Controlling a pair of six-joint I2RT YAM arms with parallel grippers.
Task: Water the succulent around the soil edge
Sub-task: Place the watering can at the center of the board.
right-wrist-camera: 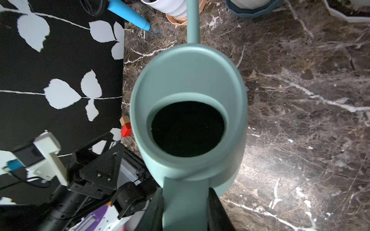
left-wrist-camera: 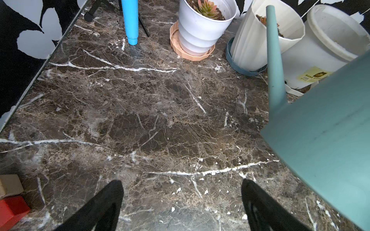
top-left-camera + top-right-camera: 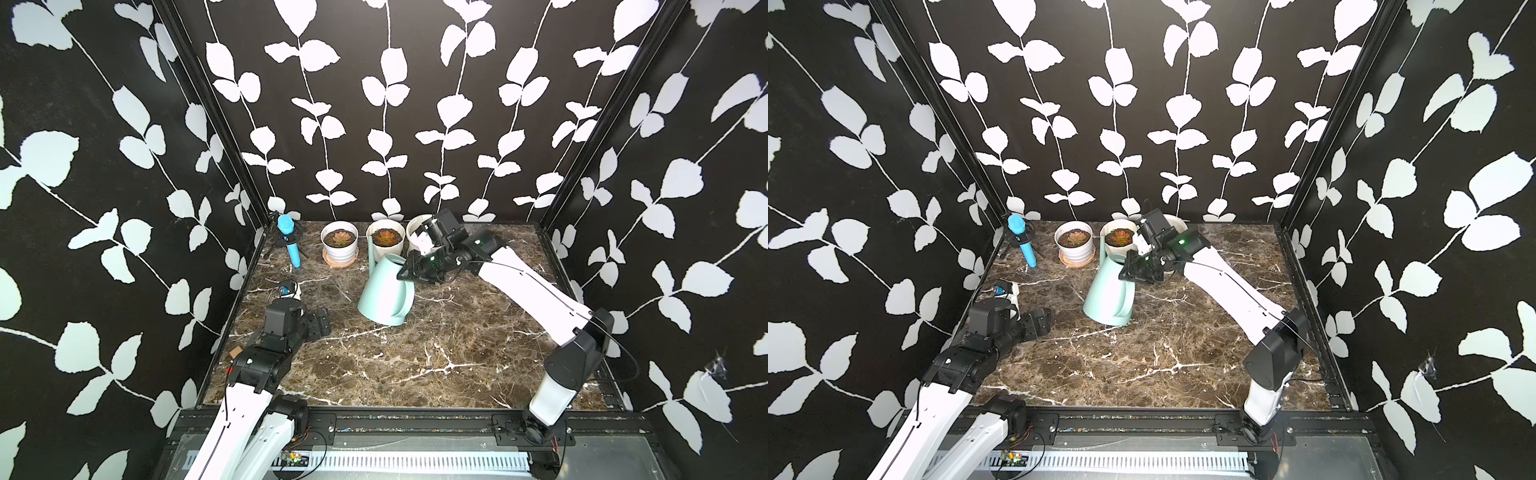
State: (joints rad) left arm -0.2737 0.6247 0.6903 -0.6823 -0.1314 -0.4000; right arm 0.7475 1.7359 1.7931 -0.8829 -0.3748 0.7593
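right wrist view: we grip the watering can by its handle, right gripper clamped tight on it. in a top view the can leans toward the cream pot, spout tip just beside its succulent. we judge pouring not begun; the whole soil edge is left to water. left gripper gapes, empty.

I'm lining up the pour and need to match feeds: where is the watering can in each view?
Top view: watering can mid-table, tilted, spout toward the middle pot.
Top view: same spot, same tilt.
Left wrist: its body fills one side, spout crossing the middle pot.
Right wrist: seen from above, mouth central, handle in the right hand.
Shared landmark: blue tube.
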